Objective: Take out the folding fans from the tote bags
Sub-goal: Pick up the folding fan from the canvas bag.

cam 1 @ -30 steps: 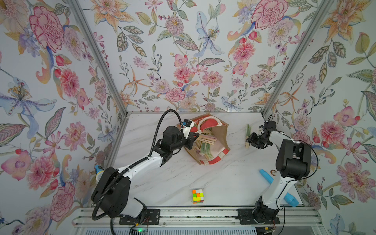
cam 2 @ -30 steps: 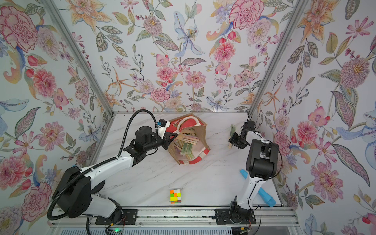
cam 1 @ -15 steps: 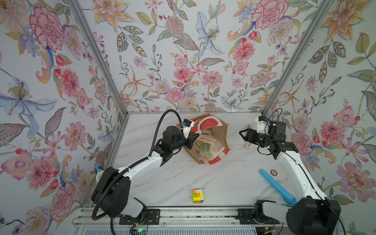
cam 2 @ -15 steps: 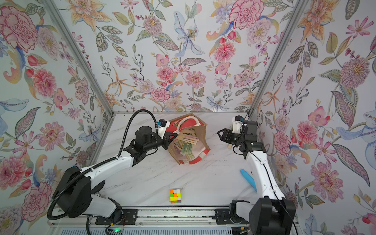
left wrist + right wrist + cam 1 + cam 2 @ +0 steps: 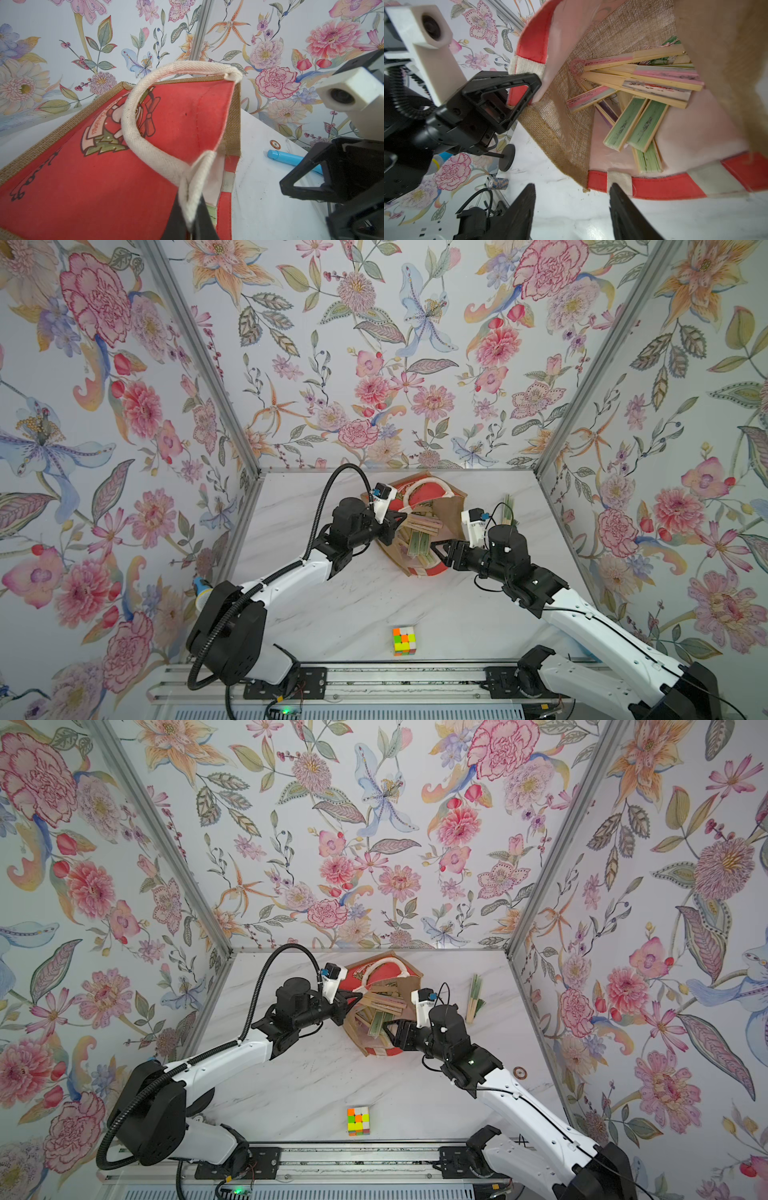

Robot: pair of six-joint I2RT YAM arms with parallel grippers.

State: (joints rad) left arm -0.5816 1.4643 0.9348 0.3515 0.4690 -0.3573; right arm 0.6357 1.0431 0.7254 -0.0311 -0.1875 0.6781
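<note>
Boxy brown jute tote bag (image 5: 451,506) w/ red panels & white rope handles lies tipped over on white marble table (image 5: 353,605), mouth toward right arm. Left hand (image 5: 190,218) is clamped on a rope handle of bag, nr its base. Right hand (image 5: 571,199) is just outside the mouth, fingers apart, nothing btwn them, close to red-&-white striped trim. Inside bag: pile of closed bamboo folding fans (image 5: 639,83) w/ pink, green & purple pleats, crossing each other. A few more closed green fans (image 5: 508,510) lie on table beyond right arm, nr right wall. Multicoloured puzzle cube (image 5: 404,641) sits nr table's front edge, well apart from bag. Light-blue plastic tube (image 5: 291,159) lies on table, right arm's side.
</note>
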